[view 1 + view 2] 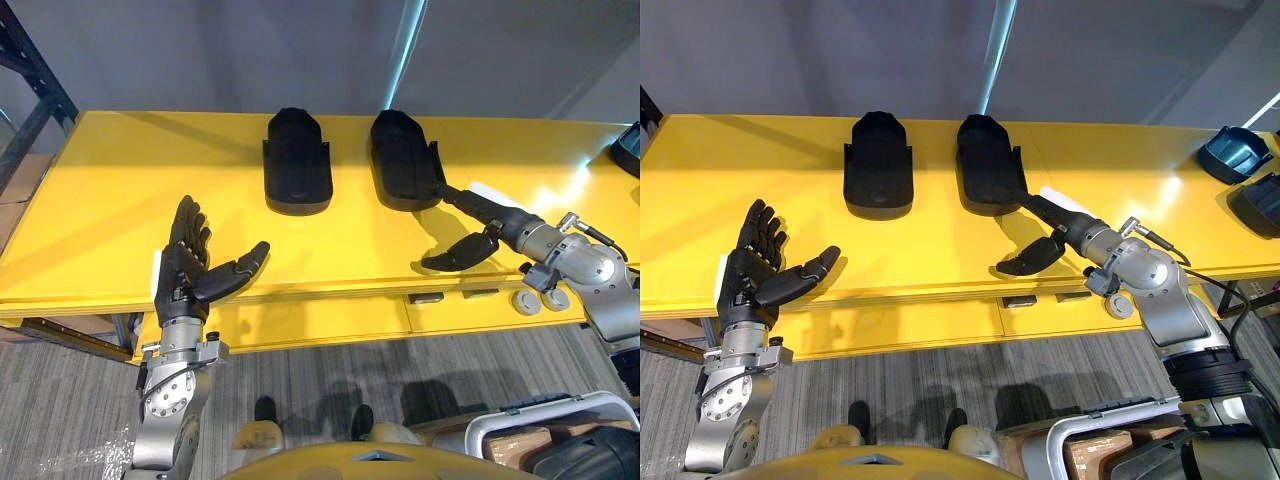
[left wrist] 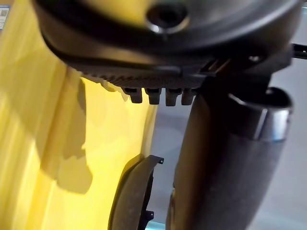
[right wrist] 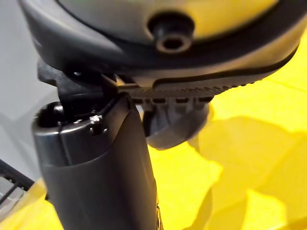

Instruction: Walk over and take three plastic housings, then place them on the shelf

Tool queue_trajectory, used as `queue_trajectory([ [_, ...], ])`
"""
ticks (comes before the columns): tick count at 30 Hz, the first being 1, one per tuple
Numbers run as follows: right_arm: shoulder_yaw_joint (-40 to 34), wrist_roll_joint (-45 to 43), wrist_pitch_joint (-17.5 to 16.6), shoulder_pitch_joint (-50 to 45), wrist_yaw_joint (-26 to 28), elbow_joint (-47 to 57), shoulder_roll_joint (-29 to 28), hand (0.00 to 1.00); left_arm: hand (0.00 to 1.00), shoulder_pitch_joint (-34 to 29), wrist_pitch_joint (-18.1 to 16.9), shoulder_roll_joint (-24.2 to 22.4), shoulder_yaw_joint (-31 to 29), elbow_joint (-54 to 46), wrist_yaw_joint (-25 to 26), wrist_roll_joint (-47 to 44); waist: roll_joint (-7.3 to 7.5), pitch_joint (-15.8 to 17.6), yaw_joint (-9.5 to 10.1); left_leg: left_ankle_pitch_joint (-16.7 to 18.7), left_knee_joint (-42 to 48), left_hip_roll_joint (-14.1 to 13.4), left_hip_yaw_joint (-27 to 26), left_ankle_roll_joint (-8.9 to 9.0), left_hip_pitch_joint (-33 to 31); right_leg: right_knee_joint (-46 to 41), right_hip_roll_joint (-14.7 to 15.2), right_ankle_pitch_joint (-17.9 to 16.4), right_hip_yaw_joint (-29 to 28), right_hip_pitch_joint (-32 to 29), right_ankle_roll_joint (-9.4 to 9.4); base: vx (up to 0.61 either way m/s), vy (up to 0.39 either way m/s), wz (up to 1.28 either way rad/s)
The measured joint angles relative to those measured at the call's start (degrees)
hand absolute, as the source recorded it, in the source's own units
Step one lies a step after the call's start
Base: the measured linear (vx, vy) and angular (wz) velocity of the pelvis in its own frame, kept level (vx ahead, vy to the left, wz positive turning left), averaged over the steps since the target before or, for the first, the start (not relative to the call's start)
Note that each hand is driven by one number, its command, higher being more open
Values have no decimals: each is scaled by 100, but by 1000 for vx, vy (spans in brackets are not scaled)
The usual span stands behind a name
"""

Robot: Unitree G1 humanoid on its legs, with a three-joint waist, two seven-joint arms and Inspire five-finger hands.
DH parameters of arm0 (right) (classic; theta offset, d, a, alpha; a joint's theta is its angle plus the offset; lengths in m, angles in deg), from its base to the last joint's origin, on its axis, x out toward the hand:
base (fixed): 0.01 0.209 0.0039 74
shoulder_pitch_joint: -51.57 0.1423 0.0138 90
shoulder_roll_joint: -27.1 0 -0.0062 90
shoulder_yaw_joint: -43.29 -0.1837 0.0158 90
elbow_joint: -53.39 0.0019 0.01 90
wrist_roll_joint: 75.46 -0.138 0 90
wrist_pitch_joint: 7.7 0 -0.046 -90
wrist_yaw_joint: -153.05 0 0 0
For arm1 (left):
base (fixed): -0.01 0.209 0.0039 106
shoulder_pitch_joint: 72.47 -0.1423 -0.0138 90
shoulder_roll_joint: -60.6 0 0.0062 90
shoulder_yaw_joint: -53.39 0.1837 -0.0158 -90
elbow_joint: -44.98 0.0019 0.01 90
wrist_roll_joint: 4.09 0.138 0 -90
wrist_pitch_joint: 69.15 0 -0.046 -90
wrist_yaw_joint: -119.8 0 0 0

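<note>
On the long yellow table (image 1: 110,200) lie 2 black, shoe-shaped plastic housings side by side, near the far edge and a little apart from each other. The left black housing (image 1: 297,165) lies free, with bare tabletop on every side of it. The right black housing (image 1: 403,165) has the right hand (image 1: 495,222) at its near right corner: the fingers (image 1: 462,198) are stretched straight and seem to touch the housing's edge, while the thumb (image 1: 455,255) is spread away over the tabletop, so the hand is unclenched and grasps nothing. In the right wrist view the rounded dark housing end (image 3: 177,129) shows just past the fingers.

The left hand (image 1: 185,275) hovers over the table's near edge, well apart from both housings, palm facing right, fingers relaxed and thumb spread, holding nothing.

At the table's far right end lie 2 more dark housings, a bluish one (image 1: 1235,152) and a black one (image 1: 1258,205) at the view's edge. A dark metal shelf frame (image 1: 25,75) stands beyond the table's left end, against a grey wall (image 1: 200,50). Grey carpet (image 1: 330,370) lies below the table front.
</note>
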State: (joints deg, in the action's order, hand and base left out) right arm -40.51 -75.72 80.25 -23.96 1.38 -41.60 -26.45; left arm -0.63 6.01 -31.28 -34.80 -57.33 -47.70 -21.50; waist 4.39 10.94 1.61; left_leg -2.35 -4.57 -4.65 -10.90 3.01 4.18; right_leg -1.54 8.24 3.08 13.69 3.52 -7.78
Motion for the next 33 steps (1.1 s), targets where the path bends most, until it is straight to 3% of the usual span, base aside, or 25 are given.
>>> queue_trajectory([
  [21, 177, 210, -119, 290, 17, -380, 192, 100, 100, 31, 0, 1, -44, -1, -16, 0, -4, 0, 3, 0, 29, 18, 9, 7, -88, 85, -25, -1, 8, -17, 2, 0, 0, 0],
  [33, 100, 209, -101, 336, 425, -306, 193, 100, 100, 34, -1, 1, -44, -1, -54, 0, -17, -8, -17, 1, 30, 32, -1, 8, -78, 84, -12, -12, 9, -12, 16, 0, 0, 0],
])
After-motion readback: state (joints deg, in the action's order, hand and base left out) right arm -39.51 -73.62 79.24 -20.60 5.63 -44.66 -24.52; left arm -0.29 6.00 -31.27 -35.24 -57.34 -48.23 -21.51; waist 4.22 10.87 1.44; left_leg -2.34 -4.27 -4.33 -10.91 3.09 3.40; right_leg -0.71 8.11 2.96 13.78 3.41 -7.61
